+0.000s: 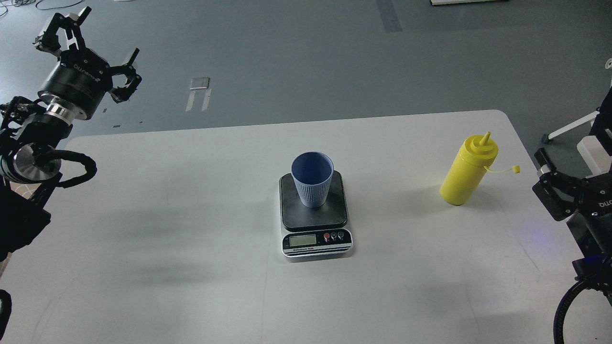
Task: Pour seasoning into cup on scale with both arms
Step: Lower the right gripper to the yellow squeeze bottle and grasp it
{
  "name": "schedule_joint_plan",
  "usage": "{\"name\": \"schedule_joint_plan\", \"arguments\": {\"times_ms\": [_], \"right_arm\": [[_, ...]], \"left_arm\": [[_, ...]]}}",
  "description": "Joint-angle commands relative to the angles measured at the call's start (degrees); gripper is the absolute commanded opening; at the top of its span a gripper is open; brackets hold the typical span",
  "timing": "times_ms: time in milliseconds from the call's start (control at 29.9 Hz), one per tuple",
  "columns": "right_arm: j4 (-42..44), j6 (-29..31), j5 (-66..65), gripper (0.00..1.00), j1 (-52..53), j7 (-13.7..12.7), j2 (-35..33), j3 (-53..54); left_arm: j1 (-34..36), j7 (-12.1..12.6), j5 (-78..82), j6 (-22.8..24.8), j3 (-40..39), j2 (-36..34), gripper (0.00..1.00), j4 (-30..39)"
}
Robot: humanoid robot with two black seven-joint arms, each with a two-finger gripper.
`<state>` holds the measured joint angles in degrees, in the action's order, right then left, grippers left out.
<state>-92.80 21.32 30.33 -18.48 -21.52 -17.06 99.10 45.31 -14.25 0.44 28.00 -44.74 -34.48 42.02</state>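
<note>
The yellow seasoning bottle (466, 174) stands upright at the right of the white table (167, 215), its cap hanging off on a tether. The light blue cup (312, 184) stands upright on the dark platform of the scale (313, 241) at the table's middle. My left gripper (111, 31) is open and empty, raised beyond the far left corner, far from the cup. My right gripper (545, 184) is at the right table edge, to the right of the bottle and apart from it. Its jaws look open and empty.
The scale's display and buttons face me. Grey floor lies beyond the table's far edge, with a small flat plate (199, 83) on it. Bare tabletop lies left of the scale and between scale and bottle. White equipment (593, 143) stands at the right edge.
</note>
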Motion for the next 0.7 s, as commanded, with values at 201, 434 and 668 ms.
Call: {"name": "schedule_joint_plan", "arguments": {"times_ms": [201,434,668], "right_arm": [[0.8,0.7,-0.6,1.00,-1.4,0.0,2.6,-2.1],[3.8,0.7,-0.7,1.00,-1.6,0.1,3.3,-4.0],[6.8,0.7,-0.7,1.00,-1.0,0.1,5.4,-5.6]], "left_arm": [[-0.4,-0.3,0.0,0.0,0.0,-0.1,0.98,0.1],[-0.5,-0.3,0.0,0.0,0.0,-0.1,0.98,0.1],[-0.5,-0.3,0.0,0.0,0.0,-0.1,0.98,0.1]]}}
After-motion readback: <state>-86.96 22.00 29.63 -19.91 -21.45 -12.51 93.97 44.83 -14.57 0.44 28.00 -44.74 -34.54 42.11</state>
